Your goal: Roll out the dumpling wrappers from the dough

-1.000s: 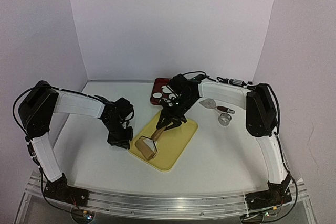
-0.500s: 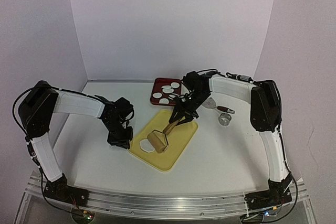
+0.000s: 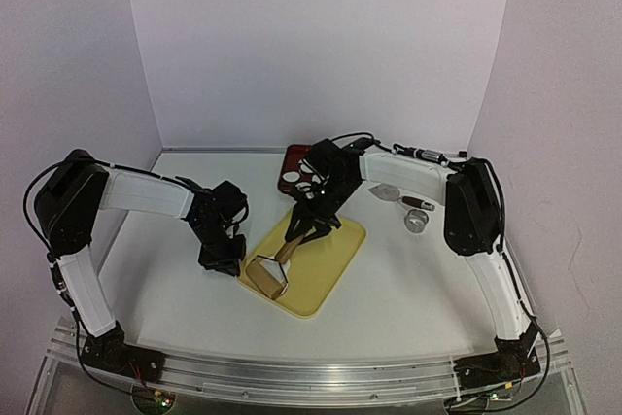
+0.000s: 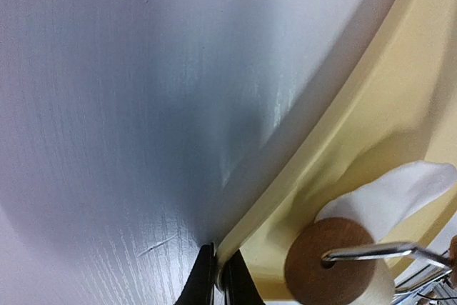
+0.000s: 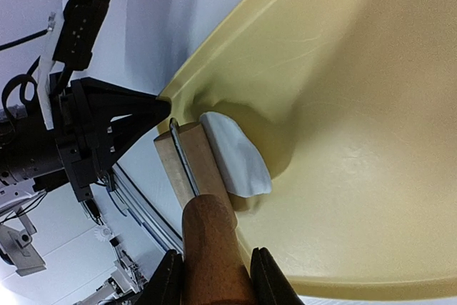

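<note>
Rolling step: right tool (image 5: pixel 214 276) grips the roller (image 5: pixel 187 153) against the dough (image 5: pixel 237 156), left tool (image 4: pixel 216 281) pinches the yellow board (image 4: pixel 335 116); next, press evenly across.

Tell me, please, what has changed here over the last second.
The right claw, gripping the roller, pushed it toward the middle of the board, then drew it back to the near-left corner, against the dough. The left claw stayed shut on the board's edge.

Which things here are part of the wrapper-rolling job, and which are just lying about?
In use: dough, wooden roller in the right gripper, yellow board pinched by the left gripper, dumpling wrappers on the red tray.
Lying about: metal ring cutter, handled scraper.
</note>
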Robot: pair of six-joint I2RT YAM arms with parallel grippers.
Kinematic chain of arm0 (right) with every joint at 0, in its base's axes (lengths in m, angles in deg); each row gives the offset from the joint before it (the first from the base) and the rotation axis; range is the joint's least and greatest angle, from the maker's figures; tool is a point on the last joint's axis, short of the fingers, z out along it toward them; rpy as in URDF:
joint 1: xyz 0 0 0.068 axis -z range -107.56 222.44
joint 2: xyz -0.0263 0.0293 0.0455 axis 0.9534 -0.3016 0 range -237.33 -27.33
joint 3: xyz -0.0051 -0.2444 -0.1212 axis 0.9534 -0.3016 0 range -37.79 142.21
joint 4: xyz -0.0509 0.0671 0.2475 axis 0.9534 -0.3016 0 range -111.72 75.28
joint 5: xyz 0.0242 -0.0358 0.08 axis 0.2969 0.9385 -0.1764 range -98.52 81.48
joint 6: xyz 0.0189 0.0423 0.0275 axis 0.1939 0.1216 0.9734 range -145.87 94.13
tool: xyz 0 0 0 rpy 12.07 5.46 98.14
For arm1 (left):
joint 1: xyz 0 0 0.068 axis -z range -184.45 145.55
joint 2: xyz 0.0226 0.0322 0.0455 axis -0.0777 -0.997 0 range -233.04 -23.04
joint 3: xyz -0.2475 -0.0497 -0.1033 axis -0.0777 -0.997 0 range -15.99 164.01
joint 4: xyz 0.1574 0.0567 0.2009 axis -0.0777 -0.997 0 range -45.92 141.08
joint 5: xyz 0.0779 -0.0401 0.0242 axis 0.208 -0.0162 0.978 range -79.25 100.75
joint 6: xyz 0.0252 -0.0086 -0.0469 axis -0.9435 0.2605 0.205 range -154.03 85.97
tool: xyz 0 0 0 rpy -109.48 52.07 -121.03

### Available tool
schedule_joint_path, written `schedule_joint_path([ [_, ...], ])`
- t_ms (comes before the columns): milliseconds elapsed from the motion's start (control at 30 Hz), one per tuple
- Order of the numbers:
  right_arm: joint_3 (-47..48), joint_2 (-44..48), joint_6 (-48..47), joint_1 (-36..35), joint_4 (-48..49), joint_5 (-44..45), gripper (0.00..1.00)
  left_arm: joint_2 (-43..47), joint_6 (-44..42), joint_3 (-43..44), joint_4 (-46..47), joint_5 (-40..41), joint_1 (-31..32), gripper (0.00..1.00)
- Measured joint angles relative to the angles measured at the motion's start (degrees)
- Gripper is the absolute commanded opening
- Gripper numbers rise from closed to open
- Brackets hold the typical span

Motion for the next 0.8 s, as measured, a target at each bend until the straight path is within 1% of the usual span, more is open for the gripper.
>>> schedule_joint_path([
  [200,1.45,-1.11,0.19,0.14,-0.54,-0.50,0.00,-0.02,-0.09,0.00,-0.18,0.26,0.00,0.00],
  [400,-0.57,-0.57,0.00,4.07,-1.19,-2.53,0.00,-0.02,-0.09,0.02,0.06,0.37,0.00,0.00],
  [600,-1.75,0.24,-0.55,8.75,-3.80,-2.51,0.00,0.00,-0.11,0.11,-0.05,0.35,-0.03,0.00],
  [800,-1.18,0.11,-0.79,9.20,-4.61,-2.20,0.00,0.00,-0.13,0.13,-0.05,0.31,-0.07,0.00],
])
